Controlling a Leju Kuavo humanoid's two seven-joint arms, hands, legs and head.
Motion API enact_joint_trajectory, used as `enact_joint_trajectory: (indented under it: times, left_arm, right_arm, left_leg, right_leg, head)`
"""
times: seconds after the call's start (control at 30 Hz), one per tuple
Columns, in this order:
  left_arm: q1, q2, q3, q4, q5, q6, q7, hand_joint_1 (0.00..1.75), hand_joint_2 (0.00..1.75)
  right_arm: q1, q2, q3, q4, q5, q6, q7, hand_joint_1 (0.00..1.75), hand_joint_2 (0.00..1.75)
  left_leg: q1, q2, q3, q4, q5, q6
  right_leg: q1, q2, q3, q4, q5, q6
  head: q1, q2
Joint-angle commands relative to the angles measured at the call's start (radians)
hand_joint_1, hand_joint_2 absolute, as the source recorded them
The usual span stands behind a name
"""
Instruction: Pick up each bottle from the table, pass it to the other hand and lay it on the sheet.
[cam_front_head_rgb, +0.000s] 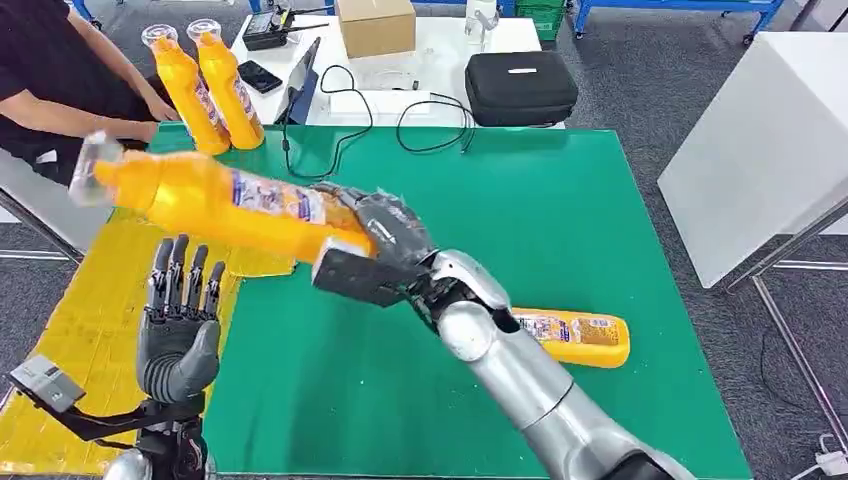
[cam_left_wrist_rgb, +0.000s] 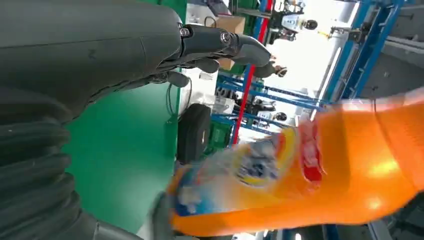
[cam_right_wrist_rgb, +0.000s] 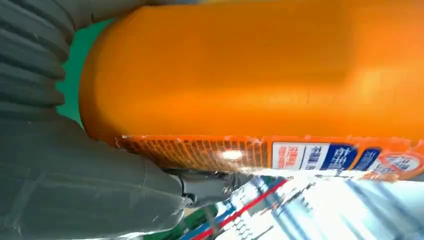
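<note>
I had the right hand (cam_front_head_rgb: 385, 235) gripping the orange bottle (cam_front_head_rgb: 215, 200) by its base, held sideways above the open left hand (cam_front_head_rgb: 180, 325) for the handover, beside the yellow sheet (cam_front_head_rgb: 85, 340)

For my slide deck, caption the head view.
Right hand holds an orange bottle above the open left hand.
</note>
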Motion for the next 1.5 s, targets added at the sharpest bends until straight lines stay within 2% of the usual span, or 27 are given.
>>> enact_joint_trajectory:
  times: [0.03, 0.1, 0.13, 0.37, 0.47, 1.5]
  left_arm:
    - [-0.079, 0.013, 0.021, 0.101, 0.008, -0.017, 0.016, 0.00, 1.75]
    - [-0.080, 0.013, 0.020, 0.103, 0.008, -0.017, 0.016, 0.00, 1.75]
    - [-0.080, 0.013, 0.020, 0.104, 0.008, -0.017, 0.016, 0.00, 1.75]
    - [-0.082, 0.017, 0.019, 0.106, 0.009, -0.017, 0.017, 0.00, 1.75]
    - [-0.096, 0.021, 0.025, 0.122, 0.012, -0.016, 0.018, 0.00, 1.75]
    - [-0.104, 0.015, 0.018, 0.118, 0.007, -0.012, 0.021, 0.00, 1.75]
  right_arm:
    - [-0.001, 0.141, 0.227, 0.282, 0.029, -0.043, 0.001, 1.75, 1.75]
    - [-0.007, 0.144, 0.226, 0.287, 0.029, -0.043, 0.002, 1.75, 1.75]
    - [-0.011, 0.145, 0.227, 0.292, 0.028, -0.043, 0.000, 1.75, 1.75]
    - [-0.020, 0.148, 0.228, 0.303, 0.018, -0.042, -0.009, 1.75, 1.75]
    - [-0.032, 0.171, 0.237, 0.332, 0.008, -0.039, -0.010, 1.75, 1.75]
    - [-0.041, 0.160, 0.237, 0.359, -0.009, -0.049, -0.010, 1.75, 1.75]
  left_leg:
    - [0.000, 0.004, 0.005, -0.002, -0.001, -0.002]
    - [0.001, 0.006, 0.008, -0.002, -0.003, -0.004]
    - [0.001, 0.003, 0.004, -0.001, -0.001, -0.002]
    - [0.002, 0.001, 0.006, 0.000, -0.002, -0.003]
    - [0.001, 0.001, 0.002, -0.001, -0.001, -0.002]
    - [0.001, 0.000, 0.003, 0.000, -0.001, -0.002]
  right_leg:
    - [0.000, 0.003, 0.004, -0.001, -0.001, -0.001]
    - [0.001, 0.004, 0.007, -0.001, -0.002, -0.002]
    - [0.001, 0.001, 0.003, -0.001, -0.001, -0.001]
    - [0.002, -0.001, 0.006, -0.001, -0.002, -0.001]
    - [0.000, 0.000, 0.002, -0.001, -0.001, -0.001]
    - [0.001, -0.001, 0.003, -0.001, -0.001, -0.001]
  head:
    - [0.000, 0.000]
    - [0.000, 0.000]
    - [0.000, 0.000]
    - [0.000, 0.000]
    - [0.000, 0.000]
    - [0.000, 0.000]
